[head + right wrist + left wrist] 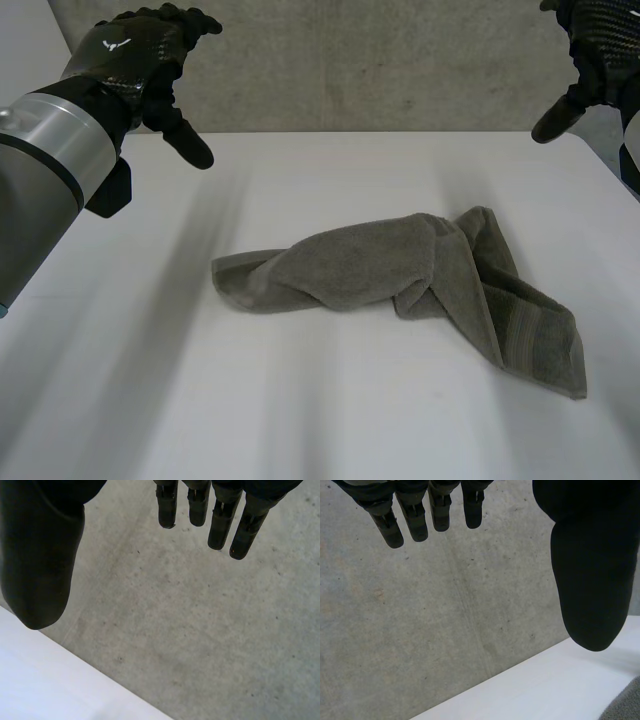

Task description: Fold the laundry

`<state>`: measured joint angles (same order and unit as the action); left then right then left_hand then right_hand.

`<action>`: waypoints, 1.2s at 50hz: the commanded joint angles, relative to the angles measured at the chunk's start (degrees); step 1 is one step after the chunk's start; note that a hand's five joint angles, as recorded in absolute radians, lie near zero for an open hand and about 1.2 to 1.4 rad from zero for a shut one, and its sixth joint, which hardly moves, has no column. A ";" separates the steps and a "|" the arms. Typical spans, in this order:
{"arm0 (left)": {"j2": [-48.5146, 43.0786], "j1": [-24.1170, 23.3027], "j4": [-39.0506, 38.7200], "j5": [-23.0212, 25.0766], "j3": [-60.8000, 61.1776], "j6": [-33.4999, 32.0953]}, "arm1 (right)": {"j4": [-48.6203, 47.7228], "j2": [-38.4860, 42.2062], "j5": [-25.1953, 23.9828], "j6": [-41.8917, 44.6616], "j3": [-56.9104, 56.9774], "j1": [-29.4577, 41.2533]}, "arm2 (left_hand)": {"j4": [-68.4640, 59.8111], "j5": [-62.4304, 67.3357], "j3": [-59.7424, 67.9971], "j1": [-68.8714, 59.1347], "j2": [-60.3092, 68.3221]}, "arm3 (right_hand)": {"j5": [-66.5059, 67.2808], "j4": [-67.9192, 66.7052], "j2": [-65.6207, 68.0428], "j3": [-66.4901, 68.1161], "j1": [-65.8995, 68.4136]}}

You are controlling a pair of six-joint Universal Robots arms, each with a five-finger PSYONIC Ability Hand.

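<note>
Crumpled grey towel (420, 280) lies alone on white table (300, 420).

Bare robot test bench, most likely a lab

A plain white table (330, 420) is set against a rough grey concrete wall (380, 70), which is stained and faintly scored, as is also seen in both wrist views. A machine arm (45, 165) with a grey metal joint is held over the table's left side. A crumpled grey-green towel (400, 275) is laid on the tabletop, and a trial set-up rather than a home is suggested by such surroundings.
</note>
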<state>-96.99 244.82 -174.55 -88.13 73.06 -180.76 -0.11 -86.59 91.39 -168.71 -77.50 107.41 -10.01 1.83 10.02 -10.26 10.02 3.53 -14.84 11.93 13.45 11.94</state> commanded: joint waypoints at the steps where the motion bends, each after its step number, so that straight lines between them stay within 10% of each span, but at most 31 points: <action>1: -0.04 0.13 0.27 0.07 -0.03 -0.12 | 2.22 0.99 0.99 -0.21 1.30 -0.18 | -0.54 -1.28 0.53 -0.29 0.53 | -3.53 4.84 -1.93 -3.45 -1.94; 34: -30.97 -0.22 -6.75 0.77 0.24 -11.63 | 2.31 8.10 -1.04 5.68 0.60 0.79 | -4.24 2.41 4.22 -3.98 4.22 | -3.53 4.84 -1.93 -3.45 -1.94; 41: -33.44 0.04 -9.05 0.77 0.15 -13.83 | 2.31 8.99 -1.04 5.68 0.34 0.79 | -40.07 38.25 40.06 -39.82 40.06 | -3.53 4.84 -1.93 -3.45 -1.94; 43: -33.53 0.22 -8.96 0.77 0.15 -15.58 | 2.31 9.25 -1.04 5.85 0.34 0.79 | -67.02 65.19 67.00 -66.76 67.00 | -3.53 4.84 -1.93 -3.45 -1.94; 52: -26.15 3.56 -8.52 -0.81 -0.29 -16.65 | 2.31 9.34 -1.04 8.40 0.07 0.79 | -69.99 68.17 69.98 -69.74 69.98 | -3.53 4.84 -1.93 -3.45 -1.94; 60: -14.72 16.92 -8.44 -5.65 -3.45 -18.40 | 2.31 9.34 -1.04 9.89 -0.02 0.79 | -69.99 68.17 69.98 -69.74 69.98 | -3.53 4.84 -1.93 -3.45 -1.94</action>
<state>-118.25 253.40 -183.06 -90.89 71.71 -197.91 2.19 -77.24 90.36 -159.89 -77.46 108.19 -69.56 58.23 69.50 -67.53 69.53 3.53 -14.84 11.93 13.45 11.94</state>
